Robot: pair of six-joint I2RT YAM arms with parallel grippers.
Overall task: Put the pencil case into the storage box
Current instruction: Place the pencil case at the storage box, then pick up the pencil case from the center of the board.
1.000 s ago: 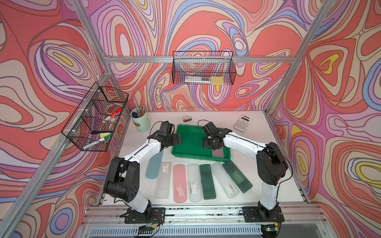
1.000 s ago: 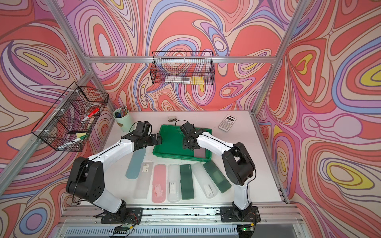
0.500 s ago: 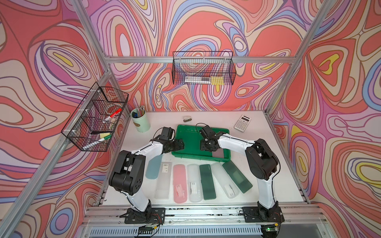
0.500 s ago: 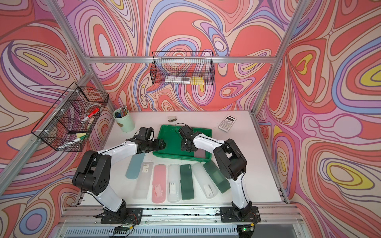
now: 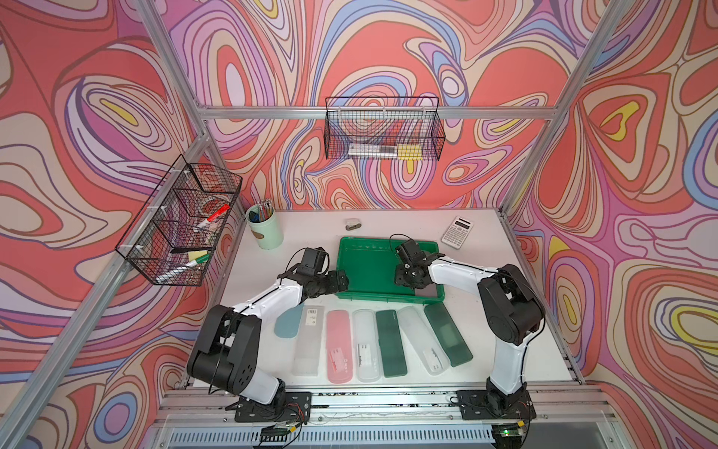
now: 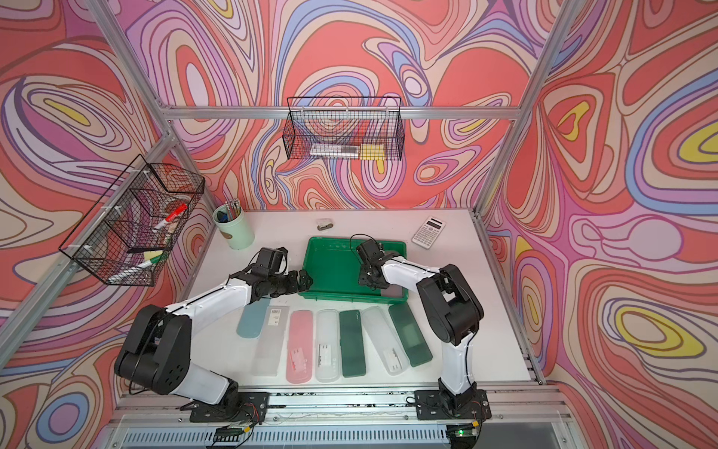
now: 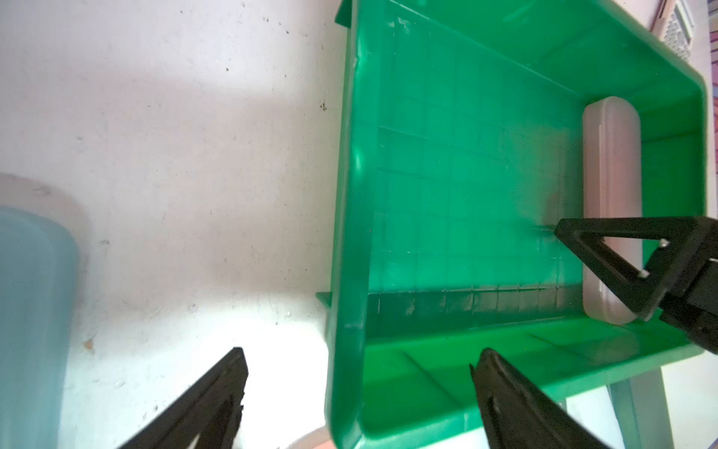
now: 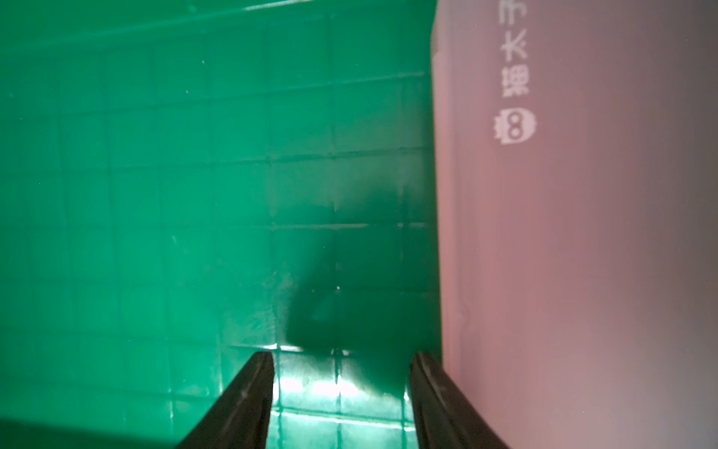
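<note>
Green storage box (image 5: 365, 268) w/ pink pencil case (image 7: 610, 155) inside; right gripper (image 8: 342, 361) narrow, empty; left gripper (image 7: 361, 352) wide.

you have one blue pencil case (image 5: 288, 322), one pink case (image 5: 340, 346), two dark green cases (image 5: 391, 342), three clear cases (image 5: 365, 346) and one mauve case (image 5: 429, 290), eight in all. also one green tray (image 5: 369, 264), two wire baskets (image 5: 382, 134), one calculator (image 5: 457, 232), one pen cup (image 5: 266, 231).

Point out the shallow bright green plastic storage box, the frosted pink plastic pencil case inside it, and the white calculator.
The storage box (image 5: 369, 268): in a top view, on its bare floor.
The pencil case (image 7: 617, 155): left wrist view, on its exposed face beside the seam.
The calculator (image 5: 455, 235): in a top view, on its keypad.
</note>
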